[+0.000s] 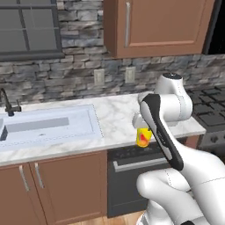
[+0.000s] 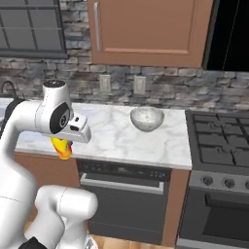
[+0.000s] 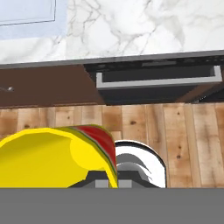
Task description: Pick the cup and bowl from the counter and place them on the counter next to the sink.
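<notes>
My gripper [image 1: 141, 128] is shut on the small yellow cup [image 1: 144, 136], whose red-orange mark faces outward. It holds the cup in the air just in front of the counter's [image 1: 116, 115] front edge, right of the sink [image 1: 48, 125]. From the right base view the cup [image 2: 62, 147] hangs under the hand, left of the dishwasher. The silver-grey bowl [image 2: 147, 118] sits on the counter [image 2: 112, 136] near the stovetop, well to the right of the gripper. In the hand view the cup [image 3: 48, 155] hangs over the wooden floor, with a sink [image 3: 26, 17] corner at top left.
A black dishwasher [image 1: 132, 171] sits under the counter below the cup. The gas stovetop [image 2: 219, 141] borders the counter on the right. A dark faucet [image 1: 8, 103] stands behind the sink. A wooden wall cabinet [image 1: 154, 26] hangs above, with outlets [image 1: 99, 77] on the stone wall.
</notes>
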{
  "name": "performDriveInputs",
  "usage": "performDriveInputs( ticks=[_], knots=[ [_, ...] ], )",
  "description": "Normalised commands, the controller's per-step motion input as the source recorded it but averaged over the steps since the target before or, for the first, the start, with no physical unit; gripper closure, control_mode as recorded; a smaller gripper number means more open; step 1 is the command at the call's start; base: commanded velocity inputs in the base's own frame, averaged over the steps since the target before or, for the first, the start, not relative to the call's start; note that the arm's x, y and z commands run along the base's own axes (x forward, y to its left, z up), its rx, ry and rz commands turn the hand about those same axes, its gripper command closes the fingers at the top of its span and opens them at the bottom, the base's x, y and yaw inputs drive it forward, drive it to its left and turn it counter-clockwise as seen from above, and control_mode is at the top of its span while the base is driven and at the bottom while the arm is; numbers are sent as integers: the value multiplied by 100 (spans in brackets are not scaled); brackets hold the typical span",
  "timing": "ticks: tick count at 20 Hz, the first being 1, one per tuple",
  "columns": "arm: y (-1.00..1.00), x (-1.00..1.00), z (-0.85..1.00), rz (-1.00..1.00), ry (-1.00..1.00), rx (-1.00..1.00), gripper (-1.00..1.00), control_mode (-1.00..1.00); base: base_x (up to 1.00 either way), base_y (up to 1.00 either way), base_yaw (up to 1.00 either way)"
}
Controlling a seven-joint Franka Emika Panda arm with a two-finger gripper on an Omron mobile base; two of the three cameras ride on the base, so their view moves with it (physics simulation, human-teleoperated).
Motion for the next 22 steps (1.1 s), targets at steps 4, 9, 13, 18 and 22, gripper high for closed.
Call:
performDriveInputs(
  ticks=[4, 9, 13, 18, 22],
  knots=[
    [0, 0, 0, 0, 0, 0, 100, 100, 0, 79, -1],
    [0, 0, 0, 0, 0, 0, 100, 100, 6, 79, 0],
    [0, 0, 0, 0, 0, 0, 100, 100, 13, 79, 0],
    [0, 0, 0, 0, 0, 0, 100, 100, 16, 82, 0],
    [0, 0, 0, 0, 0, 0, 100, 100, 39, 71, 0]
  ],
)
